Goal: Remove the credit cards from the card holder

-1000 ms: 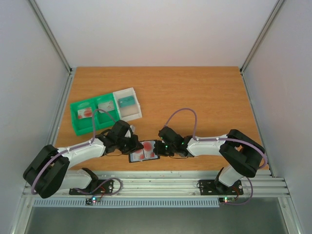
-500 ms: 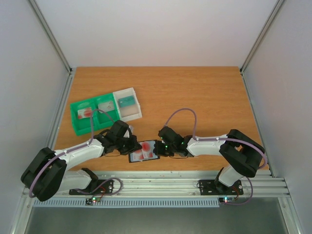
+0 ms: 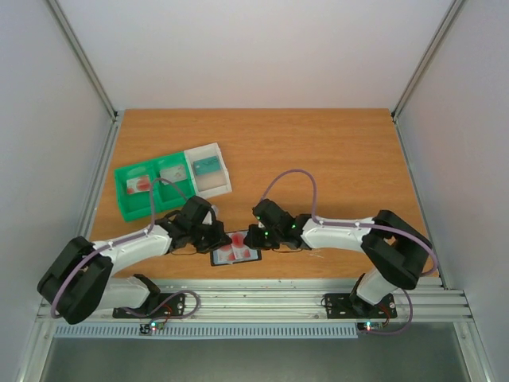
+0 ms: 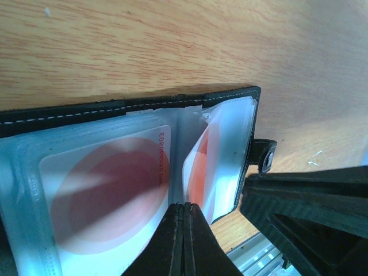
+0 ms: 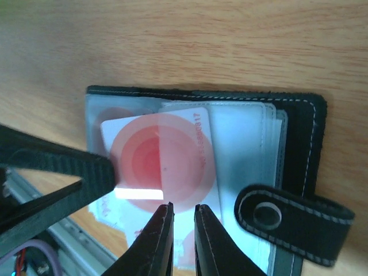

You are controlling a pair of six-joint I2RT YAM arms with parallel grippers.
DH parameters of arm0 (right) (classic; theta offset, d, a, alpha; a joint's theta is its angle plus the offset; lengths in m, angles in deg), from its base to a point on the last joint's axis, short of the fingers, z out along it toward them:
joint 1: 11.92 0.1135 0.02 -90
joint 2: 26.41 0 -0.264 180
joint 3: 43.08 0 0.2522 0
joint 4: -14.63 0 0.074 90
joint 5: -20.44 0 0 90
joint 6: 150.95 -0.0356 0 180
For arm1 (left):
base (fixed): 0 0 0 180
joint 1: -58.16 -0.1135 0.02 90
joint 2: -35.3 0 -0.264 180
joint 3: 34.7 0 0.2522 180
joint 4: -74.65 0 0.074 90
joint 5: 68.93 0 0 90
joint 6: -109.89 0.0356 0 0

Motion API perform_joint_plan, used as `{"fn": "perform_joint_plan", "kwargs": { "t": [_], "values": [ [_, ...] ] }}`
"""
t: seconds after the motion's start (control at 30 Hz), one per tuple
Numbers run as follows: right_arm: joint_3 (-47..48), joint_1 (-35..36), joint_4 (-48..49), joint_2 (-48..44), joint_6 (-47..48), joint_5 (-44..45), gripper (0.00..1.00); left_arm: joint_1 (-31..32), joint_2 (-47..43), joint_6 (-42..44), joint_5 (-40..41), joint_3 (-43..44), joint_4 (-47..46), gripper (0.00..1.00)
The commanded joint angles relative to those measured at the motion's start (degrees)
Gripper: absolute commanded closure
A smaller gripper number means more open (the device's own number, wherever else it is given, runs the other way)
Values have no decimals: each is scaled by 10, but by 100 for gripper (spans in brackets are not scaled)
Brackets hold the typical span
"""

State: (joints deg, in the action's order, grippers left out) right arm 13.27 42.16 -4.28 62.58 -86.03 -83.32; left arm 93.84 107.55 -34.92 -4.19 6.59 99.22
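Note:
The black card holder (image 3: pixel 236 248) lies open near the table's front edge, between both grippers. My left gripper (image 3: pixel 219 238) is shut, and its tips (image 4: pixel 184 204) press on the clear pockets by the centre fold (image 4: pixel 177 149). A whitish credit card with red rings (image 5: pixel 164 154) sticks partly out of its pocket. My right gripper (image 5: pixel 184 208) hovers just over that card's near edge, its jaws a narrow gap apart with nothing between them. Another red-ringed card (image 4: pixel 103 187) sits inside a pocket. The snap tab (image 5: pixel 293 221) lies off the holder's right side.
A green compartment tray (image 3: pixel 125 208) stands at the back left with a red-blotched card (image 3: pixel 140 185) in it. A clear-white box (image 3: pixel 221 185) next to it holds a teal card (image 3: pixel 207 165). The metal rail (image 3: pixel 262 296) runs right in front of the holder.
My right gripper has shifted left over the holder and its jaws have parted slightly. The left gripper stays shut on the same spot.

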Motion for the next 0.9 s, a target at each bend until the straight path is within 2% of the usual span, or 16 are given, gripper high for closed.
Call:
{"fn": "perform_joint_plan", "kwargs": {
  "t": [0.0,0.2,0.3,0.5,0.6,0.87],
  "values": [
    [31,3,-18,52,15,18,88,-3,15,4,-10,18,-26,100],
    [26,1,-14,85,13,33,92,-2,25,-13,-27,8,-77,99],
    [15,0,0,89,4,24,92,0,34,-31,-40,-6,-145,88],
    [1,-2,14,87,-6,20,92,2,46,-52,-34,-25,-201,86],
    [-5,-2,15,80,-8,20,92,2,38,-52,-26,-26,-192,99],
    [-16,-9,15,67,-5,23,92,2,-5,-13,18,-1,-72,100]
  ]
}}
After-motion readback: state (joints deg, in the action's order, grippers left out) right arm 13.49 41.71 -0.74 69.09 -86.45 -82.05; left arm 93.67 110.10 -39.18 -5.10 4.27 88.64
